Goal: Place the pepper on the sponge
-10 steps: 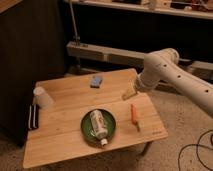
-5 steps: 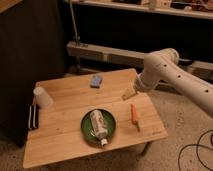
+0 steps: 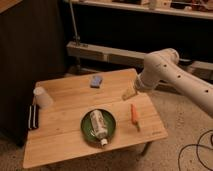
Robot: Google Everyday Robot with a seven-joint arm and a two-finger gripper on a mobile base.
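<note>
The hand (image 3: 129,93) hangs over the right side of the table (image 3: 65,145), holding nothing; whether it is spread or closed cannot be told. The pepper (image 3: 134,115) lies on the table just in front of it, beside the green plate (image 3: 86,131). The sponge (image 3: 96,80) sits well apart, near the far edge.

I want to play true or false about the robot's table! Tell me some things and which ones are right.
1. The pepper lies on the sponge. False: it lies on the table, right of the green plate.
2. A white bottle lies on the green plate. True.
3. The end effector is over the right part of the table, near the pepper. True.
4. The white cup stands on the plate. False: it stands by the table's left edge.
</note>
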